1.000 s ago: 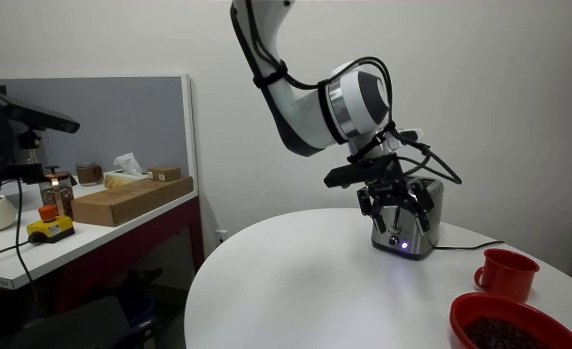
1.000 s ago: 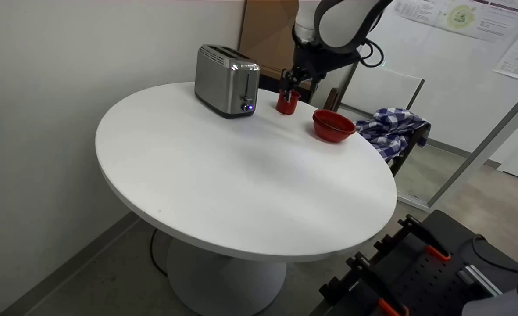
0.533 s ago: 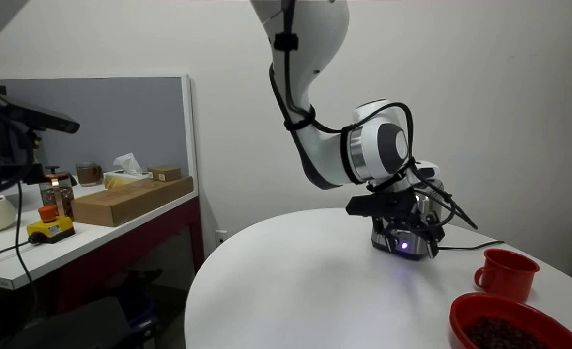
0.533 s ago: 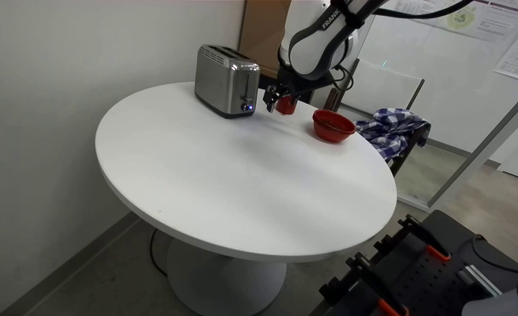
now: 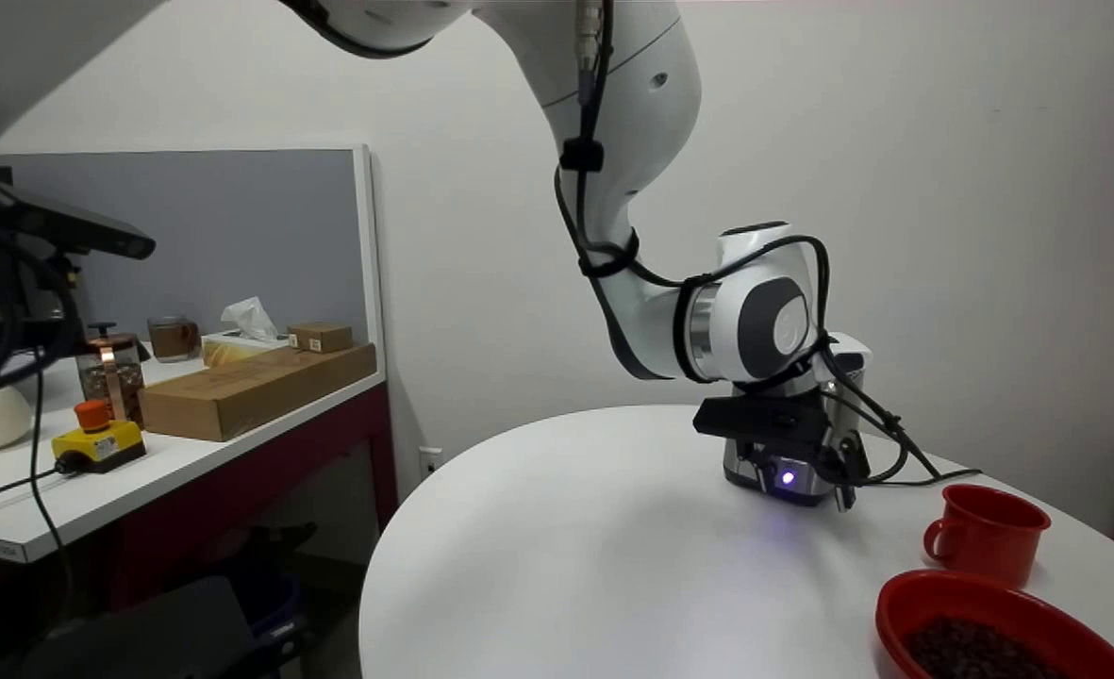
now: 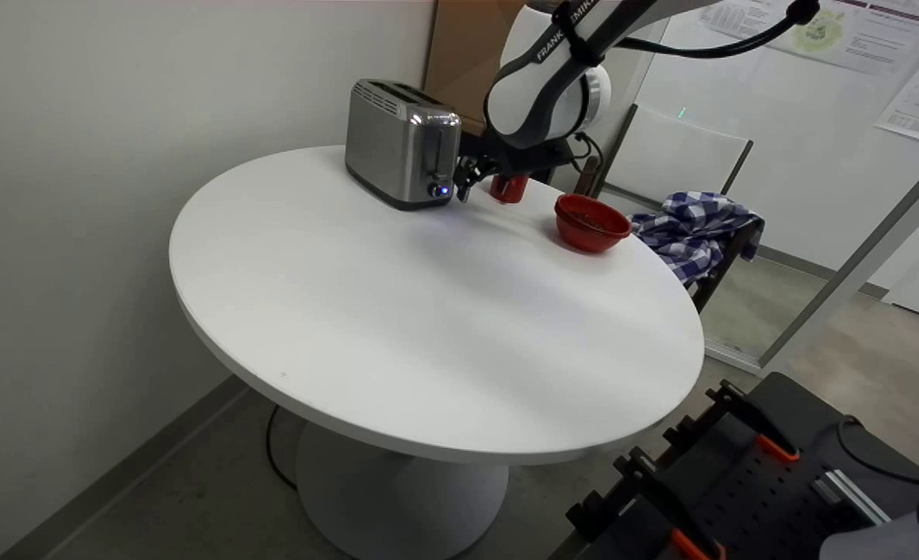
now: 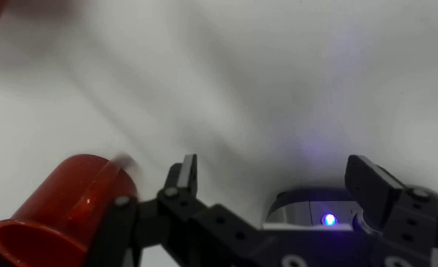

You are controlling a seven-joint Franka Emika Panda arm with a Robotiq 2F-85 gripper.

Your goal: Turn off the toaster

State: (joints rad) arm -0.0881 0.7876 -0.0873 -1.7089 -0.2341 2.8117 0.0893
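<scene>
- Toaster (image 6: 385,148) is upright on the surface (image 6: 428,327), near the wall (image 6: 156,70); we see its light (image 7: 329,220) glowing bluish, so prob. on.
- End effector (image 7: 272,174) released: fingers (image 7: 369,191) spread wide, gripping nothing. It's low, right by the toaster's front; can't tell if touching.
- Approach looks approx. done to us; the actual switch-off isn't, AFAICT.
- Left to do, we'd guess: get a fingertip onto the knob (image 6: 434,190) or other ctrl by the light, work it, check light goes out, back off.
- Knob's partly hidden by a finger in wrist view, so its setting's unclear.
- Red mug (image 5: 995,533) is near too; we'd keep clear.
</scene>
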